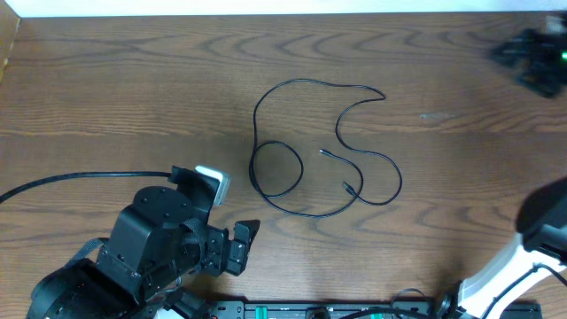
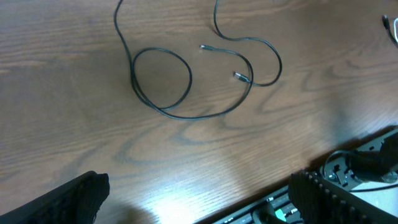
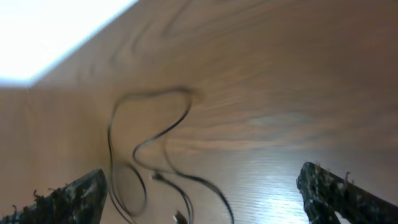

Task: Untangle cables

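A thin black cable (image 1: 306, 84) lies loose on the wooden table's middle. It forms a small ring (image 1: 276, 168) on the left and a wider bend on the right. Its two small plug ends (image 1: 324, 152) rest inside that bend. The same cable (image 2: 163, 111) shows at the top of the left wrist view and blurred (image 3: 155, 134) in the right wrist view. My left gripper (image 1: 242, 244) (image 2: 199, 196) hovers open near the front edge, apart from the cable. My right gripper (image 3: 205, 190) is open too, nothing between its fingers (image 3: 78, 196), the cable beyond them.
A thick black cord (image 1: 71, 177) runs from the left edge to the left arm. A black rail with electronics (image 1: 310, 310) lines the front edge. The right arm's white link (image 1: 496, 275) rises at the front right. My right gripper, blurred, is at the back right.
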Controlling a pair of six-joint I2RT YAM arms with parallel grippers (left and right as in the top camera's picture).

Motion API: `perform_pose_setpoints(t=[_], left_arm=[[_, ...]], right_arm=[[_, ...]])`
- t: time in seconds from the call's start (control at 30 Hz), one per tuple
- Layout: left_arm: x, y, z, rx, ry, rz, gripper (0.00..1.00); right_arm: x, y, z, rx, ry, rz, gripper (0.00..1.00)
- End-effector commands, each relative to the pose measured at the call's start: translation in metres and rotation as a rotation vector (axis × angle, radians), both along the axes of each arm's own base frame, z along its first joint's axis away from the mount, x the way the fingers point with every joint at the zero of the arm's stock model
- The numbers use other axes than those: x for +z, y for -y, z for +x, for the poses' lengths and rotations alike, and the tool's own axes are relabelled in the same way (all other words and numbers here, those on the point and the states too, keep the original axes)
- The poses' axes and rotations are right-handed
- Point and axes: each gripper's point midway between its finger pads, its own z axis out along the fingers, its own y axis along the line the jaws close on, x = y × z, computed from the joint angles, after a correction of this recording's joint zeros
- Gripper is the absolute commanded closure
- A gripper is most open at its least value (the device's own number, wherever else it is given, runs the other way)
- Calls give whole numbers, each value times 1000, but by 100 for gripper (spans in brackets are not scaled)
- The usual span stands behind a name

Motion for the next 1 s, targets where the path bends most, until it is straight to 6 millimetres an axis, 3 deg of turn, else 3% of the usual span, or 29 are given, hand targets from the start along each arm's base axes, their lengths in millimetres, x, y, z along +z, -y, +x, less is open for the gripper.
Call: perform_pose_setpoints(t=[0.0, 0.23, 0.43, 0.67, 0.97], left_arm=[[4, -8, 8, 72, 29, 8, 2], [5, -26, 19, 189, 63, 52, 2], [12, -41, 19, 189, 144, 116, 2], [28, -68, 2, 259, 248, 83, 2], [20, -84, -8, 371, 198, 67, 2]], right_arm=[[2, -71, -4, 250, 36, -191, 4], [-13, -180, -23, 547, 39, -425, 1], [-17, -250, -54, 824, 103, -463, 1], [-25, -281, -73, 917, 105, -477, 1], [-93, -282, -111, 1036, -55, -479, 1]])
